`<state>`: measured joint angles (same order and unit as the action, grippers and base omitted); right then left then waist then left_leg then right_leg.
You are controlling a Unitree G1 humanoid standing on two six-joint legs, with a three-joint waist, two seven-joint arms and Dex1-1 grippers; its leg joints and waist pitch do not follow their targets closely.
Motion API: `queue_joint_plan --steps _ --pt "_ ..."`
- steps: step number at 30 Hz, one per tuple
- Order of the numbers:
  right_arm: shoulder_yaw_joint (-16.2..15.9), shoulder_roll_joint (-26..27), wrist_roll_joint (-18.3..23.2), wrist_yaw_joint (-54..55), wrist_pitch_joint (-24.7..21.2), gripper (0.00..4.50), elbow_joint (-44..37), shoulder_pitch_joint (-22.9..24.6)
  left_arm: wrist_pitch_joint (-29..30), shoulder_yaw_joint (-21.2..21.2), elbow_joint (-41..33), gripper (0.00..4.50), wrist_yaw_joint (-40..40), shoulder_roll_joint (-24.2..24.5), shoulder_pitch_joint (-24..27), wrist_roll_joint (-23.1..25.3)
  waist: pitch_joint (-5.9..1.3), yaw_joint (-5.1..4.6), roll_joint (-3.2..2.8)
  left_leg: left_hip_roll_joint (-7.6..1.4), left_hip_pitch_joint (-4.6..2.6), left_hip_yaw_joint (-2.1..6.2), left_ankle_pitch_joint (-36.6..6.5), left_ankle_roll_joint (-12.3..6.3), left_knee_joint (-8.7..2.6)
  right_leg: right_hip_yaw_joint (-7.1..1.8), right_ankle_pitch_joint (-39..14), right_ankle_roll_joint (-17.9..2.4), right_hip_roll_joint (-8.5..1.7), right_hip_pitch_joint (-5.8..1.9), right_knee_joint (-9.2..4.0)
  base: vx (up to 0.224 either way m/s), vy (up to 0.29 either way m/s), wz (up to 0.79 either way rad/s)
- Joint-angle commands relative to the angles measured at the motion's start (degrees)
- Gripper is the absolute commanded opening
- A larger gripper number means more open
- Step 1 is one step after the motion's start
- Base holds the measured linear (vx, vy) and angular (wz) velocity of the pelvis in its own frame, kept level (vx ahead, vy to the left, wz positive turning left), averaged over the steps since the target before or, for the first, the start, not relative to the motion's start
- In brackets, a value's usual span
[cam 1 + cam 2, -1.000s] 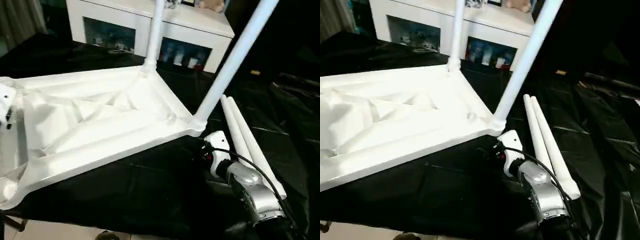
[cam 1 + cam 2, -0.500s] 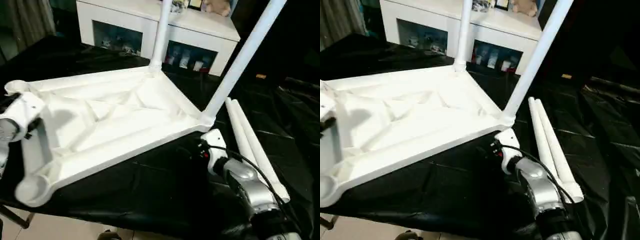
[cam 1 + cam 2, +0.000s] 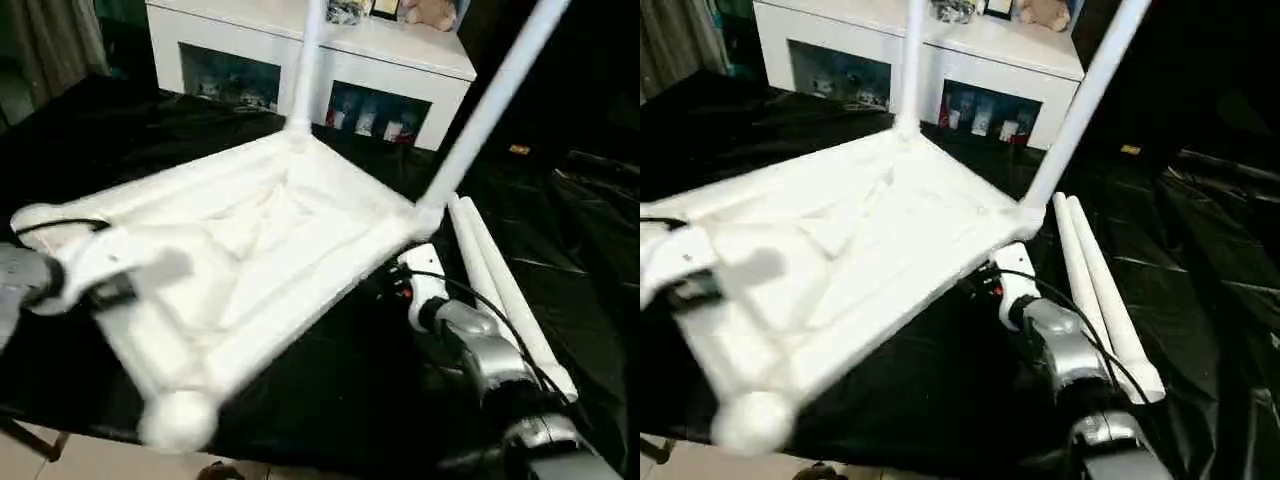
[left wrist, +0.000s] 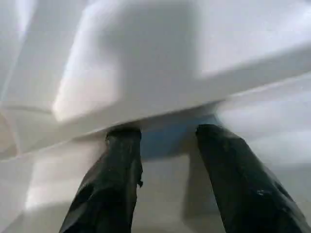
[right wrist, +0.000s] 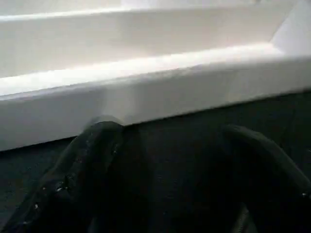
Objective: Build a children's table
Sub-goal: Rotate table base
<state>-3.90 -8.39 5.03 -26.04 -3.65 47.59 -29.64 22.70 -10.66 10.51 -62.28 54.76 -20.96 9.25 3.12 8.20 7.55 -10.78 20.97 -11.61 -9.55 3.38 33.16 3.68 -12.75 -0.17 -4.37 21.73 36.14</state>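
- White plastic tabletop point(image 3: 270, 250) lay upside down on the black sheet point(image 3: 330, 400) covering the desk, its ribbed, diagonal-braced underside facing up.
- Two legs point(image 3: 490, 100) stood seated in the far corner sockets, rising out of the top of the head views.
- Two spare legs point(image 3: 500, 285) lay side by side on the sheet just beside the tabletop's right corner.
- Near corner socket point(image 3: 178, 420) stood bare and blurred, as did the left one, so the job looked about half done.
- Left gripper point(image 4: 167, 145) sat at the tabletop's left edge; its jaws straddled a raised rib of the underside and appeared to be grasping it.
- Right gripper point(image 5: 165, 141) hung low by the tabletop's right rim; its jaws stood spread wide with only dark sheet between them, holding nothing.
- Step in hand, as I judge it, was turning the tabletop to bring an empty socket within reach.
- Next move would call for the free right arm to take one spare leg near its end, tip it upright and press it into a bare socket while the left steadied the top.
- White cabinet point(image 3: 420, 60) with glass doors stood behind; no readable writing or brand showed anywhere.
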Motion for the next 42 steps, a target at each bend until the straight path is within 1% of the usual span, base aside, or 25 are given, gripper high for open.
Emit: queue_joint_plan --steps 1,2,3,4,5,6,7,8,9,10,11,13,17,20,22,23,24,26,27,29,32,33,34,39,42 --pt "-0.63 1.47 0.25 -0.70 1.86 3.87 0.70 -2.25 -1.53 -7.64 -5.39 2.30 -6.33 -4.85 1.24 -4.57 -2.71 -0.69 -1.81 -3.18 -2.02 1.65 -18.93 5.58 -4.69 -3.33 -12.45 -10.64 -4.84 -0.44 -4.40 0.000 0.000 0.00" --pt "-0.63 1.47 0.25 -0.70 1.86 3.87 0.70 -2.25 -1.53 -7.64 -5.39 2.30 -6.33 -4.85 1.24 -4.57 -2.72 -0.67 -1.83 -3.19 -1.97 1.73 -18.84 5.54 -4.72 -3.30 -12.79 -10.44 -4.85 -0.51 -4.44 0.000 0.000 0.00" --pt "-0.61 2.12 -0.13 -0.54 2.47 3.87 2.32 -3.88 -1.86 -8.37 -5.48 2.30 -4.80 -8.22 -0.19 -3.93 -2.77 -0.80 -1.70 -3.22 -1.93 1.67 -18.66 5.50 -4.69 -3.30 -13.22 -10.21 -4.82 -0.48 -4.46 0.000 0.000 0.00" --pt "-0.58 2.32 -0.25 -0.46 2.66 3.87 2.85 -4.41 -2.26 -8.51 -5.13 2.30 -3.89 -9.34 -0.75 -3.50 -2.79 -0.66 -1.74 -3.21 -2.17 1.65 -18.54 5.51 -4.60 -3.30 -13.38 -10.23 -4.82 -0.36 -4.54 0.000 0.000 0.00" --pt "-0.59 2.41 -0.31 -0.41 2.74 3.87 3.03 -4.64 -2.42 -8.46 -4.63 2.30 -3.26 -9.88 -1.11 -3.25 -2.66 -0.52 -1.94 -3.18 -2.60 1.43 -19.49 5.47 -4.46 -3.40 -14.17 -10.31 -4.80 0.14 -4.83 0.000 0.000 0.00" --pt "-0.58 2.62 -0.38 -0.32 2.96 3.87 3.45 -5.20 -3.27 -8.27 -3.24 2.30 -1.52 -10.93 -1.93 -2.29 -2.56 -0.57 -2.08 -3.13 -2.56 1.51 -21.25 5.66 -4.49 -3.41 -16.09 -10.15 -4.80 0.21 -5.01 0.000 0.000 0.00" --pt "-0.50 2.75 -0.42 -0.40 3.43 3.87 4.17 -5.69 -3.90 -8.20 -3.02 2.30 -0.98 -11.07 -2.12 -1.70 -2.61 -0.59 -1.94 -3.18 -2.57 1.60 -21.78 5.71 -4.52 -3.36 -16.93 -9.93 -4.88 0.15 -5.09 0.000 0.000 0.00" --pt "-0.44 2.86 -0.46 -0.53 3.85 3.87 4.77 -6.12 -4.38 -8.07 -2.75 2.30 -0.64 -11.17 -2.34 -1.32 -2.73 -0.70 -1.88 -3.22 -2.10 1.88 -21.42 5.64 -4.64 -3.32 -17.35 -9.56 -4.99 -0.26 -4.95 0.000 0.000 0.00" --pt "-0.32 2.94 -0.56 -0.70 4.30 3.87 5.46 -6.52 -4.42 -7.78 -2.89 2.30 -0.52 -11.22 -2.43 -1.25 -2.89 -0.87 -1.61 -3.27 -1.68 2.01 -20.09 5.41 -4.74 -3.21 -16.97 -9.17 -5.00 -0.58 -4.79 0.000 0.000 0.00" --pt "-0.28 2.95 -0.61 -0.77 4.46 3.87 5.66 -6.63 -4.15 -7.48 -2.99 2.30 -0.54 -11.27 -2.53 -1.51 -2.96 -0.87 -1.63 -3.25 -1.52 2.04 -18.96 5.26 -4.75 -3.18 -16.09 -9.18 -4.95 -0.71 -4.58 0.000 0.000 0.00" --pt "-0.18 2.97 -0.76 -0.95 4.81 3.87 6.11 -6.86 -3.34 -6.72 -3.25 2.47 -0.59 -11.45 -2.77 -2.22 -2.91 -0.84 -1.52 -3.22 -1.48 1.87 -17.77 4.86 -4.66 -3.20 -15.11 -9.21 -4.88 -0.59 -4.61 0.000 0.000 0.00" --pt "-0.01 2.95 -1.12 -1.12 5.30 3.87 6.72 -7.10 -2.25 -5.58 -3.75 2.63 -0.97 -10.99 -3.33 -2.98 -2.85 -0.76 -1.59 -3.20 -1.71 1.74 -18.11 4.56 -4.55 -3.26 -15.78 -9.29 -4.92 -0.37 -4.75 0.000 0.000 0.00" --pt "0.32 2.91 -1.83 -1.41 6.17 3.87 7.90 -7.45 0.50 -3.86 -5.35 2.69 -3.35 -9.80 -3.59 -3.51 -2.92 -0.81 -1.60 -3.16 -1.56 1.72 -17.36 4.52 -4.60 -3.17 -14.93 -9.61 -4.78 -0.47 -4.58 0.000 0.000 0.00" --pt "0.39 2.66 -2.24 -1.41 7.03 3.87 8.94 -7.58 1.72 -3.10 -8.16 2.93 -6.67 -6.99 -2.72 -4.10 -2.95 -0.88 -1.68 -3.24 -1.58 1.77 -17.29 4.63 -4.68 -3.10 -14.14 -9.68 -4.73 -0.48 -4.49 0.000 0.000 0.00" --pt "0.42 2.48 -2.43 -1.35 7.56 3.87 9.49 -7.61 0.99 -1.89 -8.39 3.12 -7.28 -5.83 -3.31 -4.51 -2.97 -0.98 -1.75 -3.22 -1.58 1.72 -17.39 5.03 -4.66 -3.07 -12.88 -9.93 -4.62 -0.42 -4.31 0.000 0.000 0.00" --pt "0.45 2.45 -2.48 -1.36 7.71 3.87 9.64 -7.63 0.90 -1.54 -8.24 3.12 -7.47 -5.59 -3.69 -4.67 -3.03 -1.05 -1.66 -3.18 -1.51 1.69 -17.15 5.08 -4.64 -3.06 -12.40 -9.97 -4.55 -0.48 -4.20 0.000 0.000 0.00" --pt "0.47 2.42 -2.53 -1.36 7.83 3.87 9.74 -7.63 0.91 -1.16 -8.03 3.28 -7.67 -5.32 -4.19 -4.83 -3.06 -1.10 -1.61 -3.13 -1.43 1.68 -16.84 5.14 -4.63 -3.07 -11.96 -10.06 -4.54 -0.54 -4.13 0.000 0.000 0.00" --pt "0.60 2.38 -2.72 -1.39 8.14 3.87 10.05 -7.67 1.29 -0.47 -7.80 3.34 -8.21 -4.87 -5.13 -5.29 -3.23 -1.19 -1.68 -3.12 -1.42 1.60 -15.34 5.14 -4.50 -3.09 -9.48 -10.51 -4.52 -0.64 -3.85 0.000 0.000 0.00" --pt "0.66 2.34 -2.81 -1.42 8.25 3.87 10.13 -7.67 1.57 0.06 -7.64 3.51 -8.54 -4.60 -5.72 -5.62 -3.22 -1.30 -1.54 -3.08 -1.33 1.53 -14.17 5.11 -4.47 -3.04 -7.61 -10.87 -4.40 -0.85 -3.63 0.000 0.000 0.00" --pt "0.81 2.29 -3.06 -1.43 8.47 3.87 10.38 -7.72 1.68 0.66 -7.42 3.60 -9.24 -3.59 -6.34 -5.66 -3.38 -1.78 -1.48 -3.05 -1.16 1.52 -12.96 4.96 -4.37 -3.00 -5.42 -11.40 -4.35 -1.02 -3.32 0.000 0.000 0.00" --pt "0.86 2.23 -3.37 -1.37 9.02 3.87 10.95 -7.85 1.87 0.85 -7.99 3.88 -12.18 -0.65 -5.68 -6.08 -3.32 -2.21 -1.40 -3.03 -1.00 1.54 -11.99 4.65 -4.32 -2.99 -4.78 -11.48 -4.35 -1.29 -3.28 0.000 0.000 0.00" --pt "0.85 2.22 -3.44 -1.36 9.20 3.87 11.11 -7.86 2.02 0.67 -8.70 3.97 -13.06 -0.07 -5.08 -6.39 -3.31 -2.47 -1.44 -2.99 -1.13 1.48 -11.24 4.40 -4.24 -3.01 -4.02 -11.55 -4.27 -1.20 -3.18 0.000 0.000 0.00" --pt "0.86 2.24 -3.45 -1.35 9.29 3.87 11.22 -7.89 2.23 0.42 -9.30 3.97 -13.57 0.14 -4.58 -6.58 -3.27 -2.58 -1.38 -3.01 -1.14 1.43 -11.16 4.37 -4.25 -3.03 -3.84 -11.65 -4.23 -1.19 -3.19 0.000 0.000 0.00" --pt "1.04 2.65 -3.78 -1.29 10.08 3.87 12.52 -8.36 2.05 -0.84 -9.73 4.45 -13.82 0.09 -3.52 -6.69 -3.26 -2.69 -1.53 -3.03 -1.38 1.23 -10.62 4.18 -4.11 -3.06 -1.36 -12.74 -4.13 -1.18 -2.97 0.000 0.000 0.00" --pt "1.06 2.78 -3.82 -1.32 10.35 3.87 12.84 -8.51 1.80 -1.19 -9.16 4.45 -14.43 0.71 -3.58 -6.69 -3.15 -2.64 -1.55 -3.10 -1.44 1.34 -12.76 4.70 -4.25 -3.10 -4.48 -12.31 -4.30 -1.15 -3.26 0.000 0.000 0.00"
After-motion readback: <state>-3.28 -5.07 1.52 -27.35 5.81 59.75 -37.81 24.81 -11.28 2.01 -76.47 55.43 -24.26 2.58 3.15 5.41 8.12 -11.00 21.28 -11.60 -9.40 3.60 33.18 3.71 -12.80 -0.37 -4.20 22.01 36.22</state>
